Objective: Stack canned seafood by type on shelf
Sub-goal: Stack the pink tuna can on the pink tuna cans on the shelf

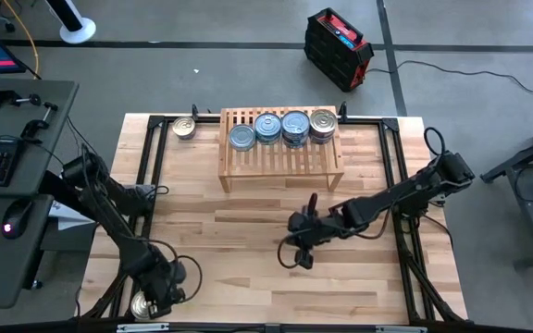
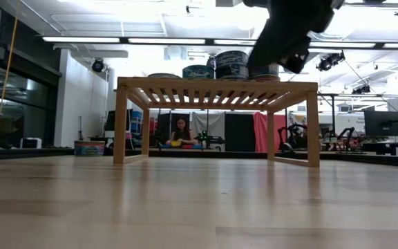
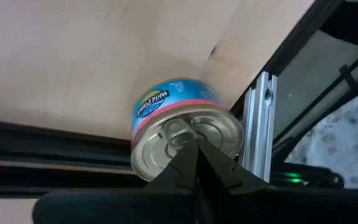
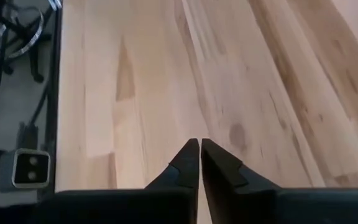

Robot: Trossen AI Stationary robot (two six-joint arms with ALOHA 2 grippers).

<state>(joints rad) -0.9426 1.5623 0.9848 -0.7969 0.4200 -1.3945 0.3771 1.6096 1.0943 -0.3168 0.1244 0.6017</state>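
Presently the left hand (image 3: 197,163) – fingers closed, empty – hovers at a tin (image 3: 185,127) by the worktop (image 1: 248,250) edge; it should open before descending squarely.

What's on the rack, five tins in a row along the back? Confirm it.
Not five. The high view shows four tins in a row along the back of the rack. A fifth tin stands beside the rack, on the table.
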